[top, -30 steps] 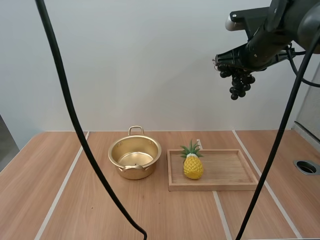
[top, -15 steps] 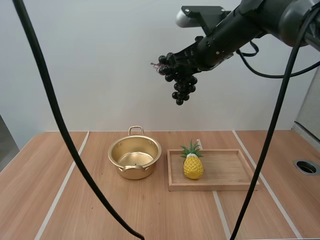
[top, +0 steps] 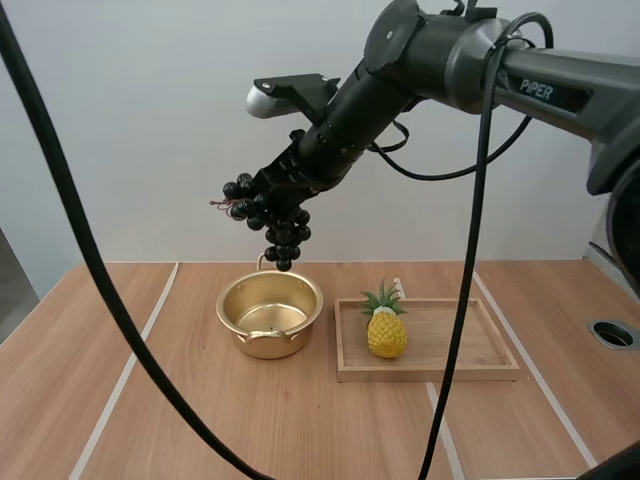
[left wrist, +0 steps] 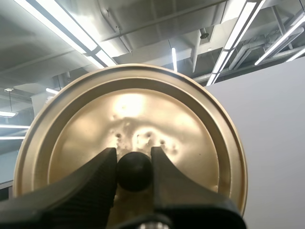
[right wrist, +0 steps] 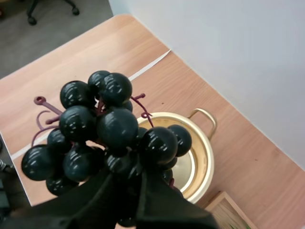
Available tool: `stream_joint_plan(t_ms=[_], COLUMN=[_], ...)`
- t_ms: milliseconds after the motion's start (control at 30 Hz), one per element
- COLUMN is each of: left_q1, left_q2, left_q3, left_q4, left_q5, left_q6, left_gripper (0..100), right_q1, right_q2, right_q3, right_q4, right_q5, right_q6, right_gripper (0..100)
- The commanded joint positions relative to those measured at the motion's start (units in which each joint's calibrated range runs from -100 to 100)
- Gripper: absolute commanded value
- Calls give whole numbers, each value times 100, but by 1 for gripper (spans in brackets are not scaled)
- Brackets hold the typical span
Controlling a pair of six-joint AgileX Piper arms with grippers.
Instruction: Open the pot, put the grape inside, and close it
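A golden pot (top: 269, 315) stands open on the table, left of a wooden tray. My right gripper (top: 268, 203) hangs above the pot, shut on a bunch of dark grapes (top: 272, 222) that dangles just over the rim. From the right wrist, the grapes (right wrist: 102, 131) are pinched at my right gripper (right wrist: 127, 176), with the pot (right wrist: 190, 152) beneath. My left gripper (left wrist: 134, 169) is shut on the black knob (left wrist: 134, 171) of the golden lid (left wrist: 131, 138), held up in the air.
A wooden tray (top: 428, 340) lies right of the pot, with a yellow pineapple (top: 385, 325) standing at its left end. A round hole (top: 613, 334) is set in the table near the right edge.
My right arm has swung left and down with the grapes, from high at the right to just above the pot. The pot, tray and pineapple have not moved.
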Motion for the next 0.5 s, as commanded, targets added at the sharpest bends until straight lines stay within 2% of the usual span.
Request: stream_joint_plan(t_ms=[0,467], left_q1=[-5,-5], left_q2=[-35,-35], left_q3=[-31,-31], left_q4=[76,76], left_q5=[24,377], left_q6=[7,7], left_gripper=[0,0], right_q1=[135,365], right_q2=[221,1207], right_q3=[-61,-48], right_q4=[-254,-809], right_q5=[-175,-1399], right_q6=[-36,144], right_gripper=[0,0])
